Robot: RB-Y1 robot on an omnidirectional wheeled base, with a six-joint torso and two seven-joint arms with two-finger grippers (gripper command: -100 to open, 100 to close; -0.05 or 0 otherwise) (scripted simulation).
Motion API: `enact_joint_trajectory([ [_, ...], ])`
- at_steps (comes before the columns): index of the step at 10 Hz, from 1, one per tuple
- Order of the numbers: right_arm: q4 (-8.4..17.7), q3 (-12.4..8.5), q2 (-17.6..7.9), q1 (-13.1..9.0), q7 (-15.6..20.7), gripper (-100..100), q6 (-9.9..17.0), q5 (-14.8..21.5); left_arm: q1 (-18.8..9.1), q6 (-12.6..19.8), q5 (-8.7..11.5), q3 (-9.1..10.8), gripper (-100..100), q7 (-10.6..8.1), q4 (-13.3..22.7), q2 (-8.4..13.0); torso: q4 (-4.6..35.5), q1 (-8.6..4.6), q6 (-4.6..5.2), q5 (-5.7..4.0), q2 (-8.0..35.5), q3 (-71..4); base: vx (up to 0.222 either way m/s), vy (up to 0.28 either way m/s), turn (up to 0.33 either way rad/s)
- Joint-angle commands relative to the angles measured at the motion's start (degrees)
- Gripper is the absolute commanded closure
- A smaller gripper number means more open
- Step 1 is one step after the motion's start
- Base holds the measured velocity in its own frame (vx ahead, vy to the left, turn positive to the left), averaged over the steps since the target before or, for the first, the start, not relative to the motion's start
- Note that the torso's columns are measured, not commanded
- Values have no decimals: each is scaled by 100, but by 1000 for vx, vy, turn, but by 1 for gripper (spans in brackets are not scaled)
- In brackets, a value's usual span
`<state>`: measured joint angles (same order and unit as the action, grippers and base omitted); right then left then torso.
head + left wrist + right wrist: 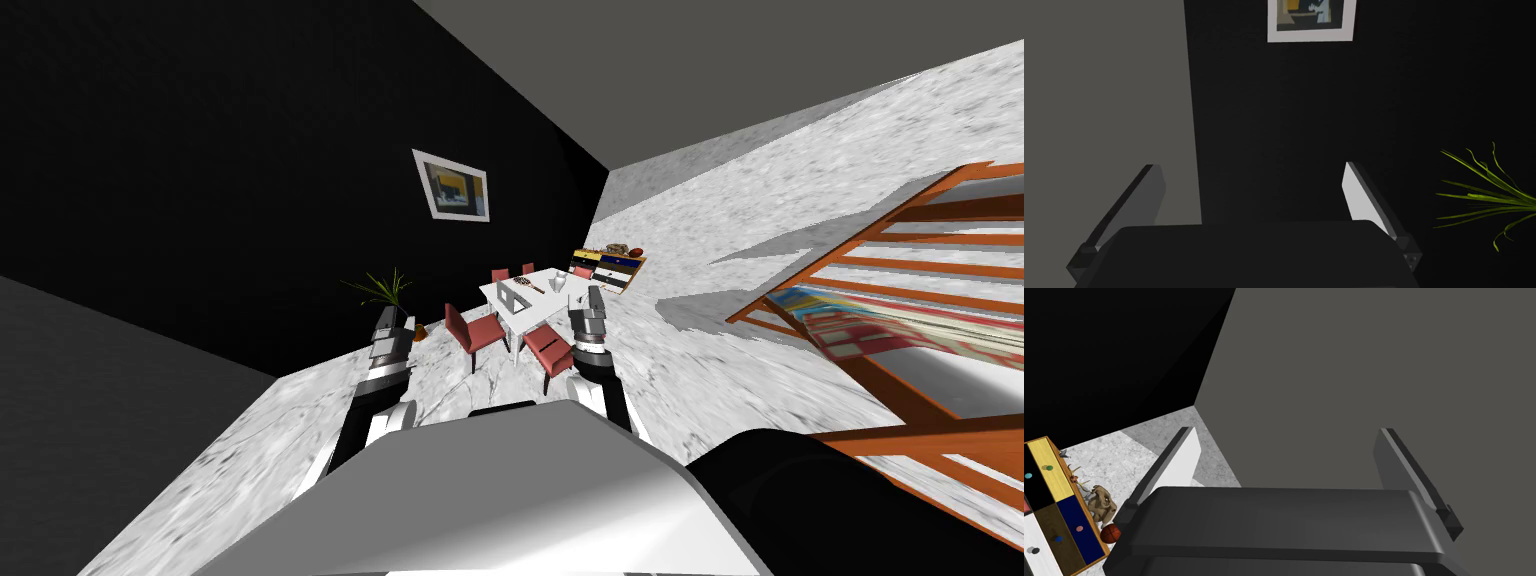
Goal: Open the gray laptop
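Note:
Far ahead across the floor stands a white table, and the small grey laptop sits near its left end, too small to tell how its lid stands. My left gripper is raised in front of me, well short of the table, and in the left wrist view it is open with nothing between its fingers. My right gripper is raised at a similar height, overlapping the table's near edge in the head view. In its own wrist view it is open and empty too.
Red chairs ring the table. A potted plant stands left of it by the black wall, and a cabinet with coloured drawers stands beyond it. A wooden bed frame with a colourful blanket rises close on my right. Marble floor lies between.

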<state>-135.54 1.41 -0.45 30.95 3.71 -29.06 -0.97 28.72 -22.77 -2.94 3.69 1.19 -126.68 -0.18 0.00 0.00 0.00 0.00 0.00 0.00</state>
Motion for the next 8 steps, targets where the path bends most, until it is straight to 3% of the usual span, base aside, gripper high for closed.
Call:
enact_joint_trajectory([
  [1,0,0,0,0,0,0,0,0,0,0,0,0,0,0,0,0,235,0,0,0,232,-467,0,0,0],
  [8,-2,0,0,0,0,0,-1,0,0,-1,0,0,0,0,-2,0,3114,0,0,0,3116,-6227,0,0,0],
])
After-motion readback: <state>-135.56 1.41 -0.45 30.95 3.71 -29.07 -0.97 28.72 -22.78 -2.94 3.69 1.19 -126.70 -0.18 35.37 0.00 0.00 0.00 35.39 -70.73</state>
